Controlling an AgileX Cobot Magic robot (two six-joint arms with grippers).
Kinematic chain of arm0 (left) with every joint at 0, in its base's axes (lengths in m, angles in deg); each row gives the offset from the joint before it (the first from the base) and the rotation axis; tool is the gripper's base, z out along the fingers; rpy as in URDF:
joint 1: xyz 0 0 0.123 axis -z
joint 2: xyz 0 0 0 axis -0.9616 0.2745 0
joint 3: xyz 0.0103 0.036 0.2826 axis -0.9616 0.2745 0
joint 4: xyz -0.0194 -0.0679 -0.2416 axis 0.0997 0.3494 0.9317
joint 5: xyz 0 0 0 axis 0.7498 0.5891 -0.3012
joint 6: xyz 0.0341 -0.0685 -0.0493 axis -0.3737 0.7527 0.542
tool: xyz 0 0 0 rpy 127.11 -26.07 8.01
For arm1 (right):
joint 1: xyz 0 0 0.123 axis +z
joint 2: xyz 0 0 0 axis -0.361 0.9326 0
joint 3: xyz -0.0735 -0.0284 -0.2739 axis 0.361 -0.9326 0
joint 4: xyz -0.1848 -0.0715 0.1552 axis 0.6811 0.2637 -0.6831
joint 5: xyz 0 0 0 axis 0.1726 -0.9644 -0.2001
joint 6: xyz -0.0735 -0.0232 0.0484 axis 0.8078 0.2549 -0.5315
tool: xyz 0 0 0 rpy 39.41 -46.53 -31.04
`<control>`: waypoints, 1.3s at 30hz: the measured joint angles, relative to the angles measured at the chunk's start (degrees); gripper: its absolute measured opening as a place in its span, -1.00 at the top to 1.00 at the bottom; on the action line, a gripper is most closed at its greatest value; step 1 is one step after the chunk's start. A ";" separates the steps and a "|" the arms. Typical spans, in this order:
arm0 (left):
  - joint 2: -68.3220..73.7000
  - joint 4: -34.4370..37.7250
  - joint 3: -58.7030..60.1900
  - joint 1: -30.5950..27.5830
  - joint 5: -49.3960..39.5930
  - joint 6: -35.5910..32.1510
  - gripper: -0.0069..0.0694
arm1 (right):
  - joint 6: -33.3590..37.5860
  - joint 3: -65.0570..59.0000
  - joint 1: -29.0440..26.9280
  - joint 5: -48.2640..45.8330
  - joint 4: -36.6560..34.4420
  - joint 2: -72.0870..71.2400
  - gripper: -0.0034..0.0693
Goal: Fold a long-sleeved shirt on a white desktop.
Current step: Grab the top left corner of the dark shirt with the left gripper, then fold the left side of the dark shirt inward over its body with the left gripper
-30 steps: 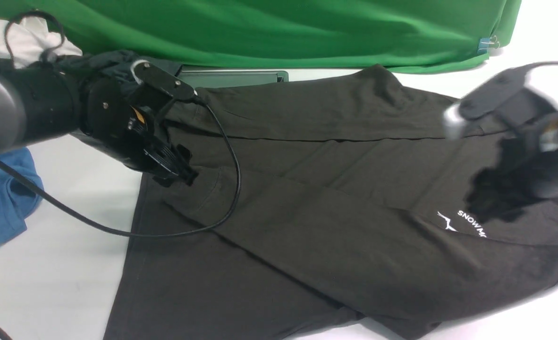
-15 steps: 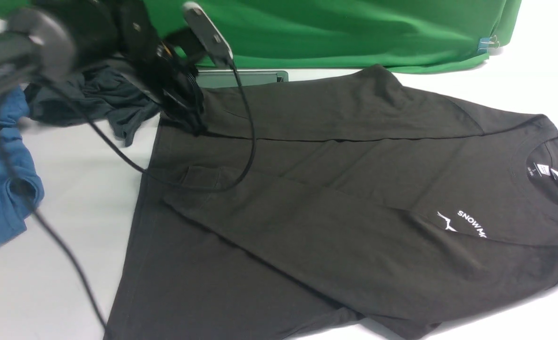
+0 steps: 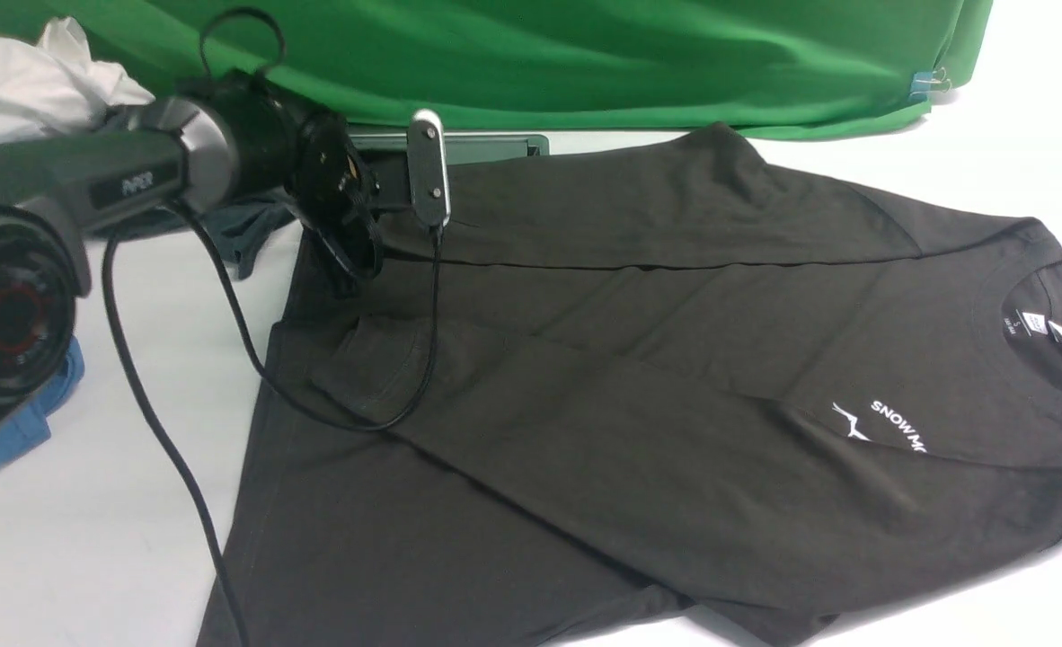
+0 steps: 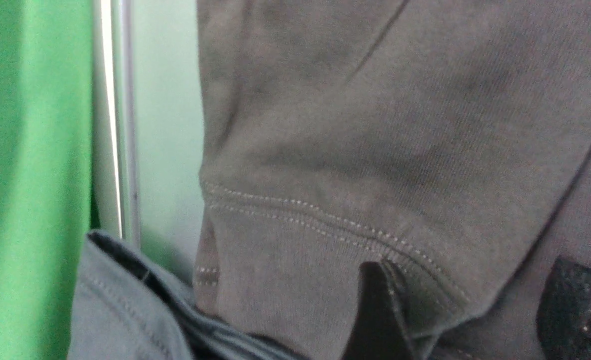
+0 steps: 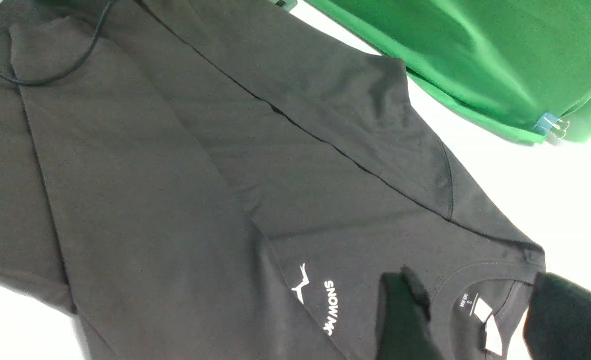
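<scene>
The black-brown long-sleeved shirt (image 3: 639,359) lies flat on the white desktop (image 3: 118,503), collar to the right, both sleeves folded across the body. Its white print (image 3: 890,424) and neck label (image 3: 1030,325) show. My left gripper (image 3: 351,265) sits at the shirt's far left corner. In the left wrist view it (image 4: 475,315) is open, with the stitched sleeve cuff (image 4: 325,250) lying between its fingers. My right gripper (image 5: 475,300) is out of the front view; it hangs open above the collar and neck label (image 5: 483,310).
A green backdrop (image 3: 585,54) hangs behind the table. A dark grey-teal garment (image 3: 243,229), a blue garment (image 3: 19,422) and a white cloth (image 3: 37,81) lie at the left. A dark flat tray (image 3: 486,146) sits at the back. My left arm's cable (image 3: 225,341) drapes over the shirt.
My left gripper left the near sleeve's cuff, rose, then came down at the shirt's far left corner. My right arm pulled back out of the front view, uncovering the collar.
</scene>
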 joint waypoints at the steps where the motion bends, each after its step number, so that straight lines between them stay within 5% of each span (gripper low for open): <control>1: 0.20 -0.83 0.00 0.00 0.78 0.00 -0.16 | 0.00 0.00 0.00 -0.07 -0.06 0.00 0.00; 10: 0.18 -2.06 -0.82 0.00 4.20 1.57 0.66 | -0.29 0.00 0.00 -0.79 -0.43 0.00 0.01; 12: -0.17 -2.06 -0.82 0.00 3.04 1.70 0.72 | -0.49 0.00 0.00 -0.79 -0.57 0.00 0.01; 39: -16.93 5.57 -0.88 9.97 -30.89 9.58 0.73 | -1.69 0.00 0.00 -2.80 -0.73 0.00 0.01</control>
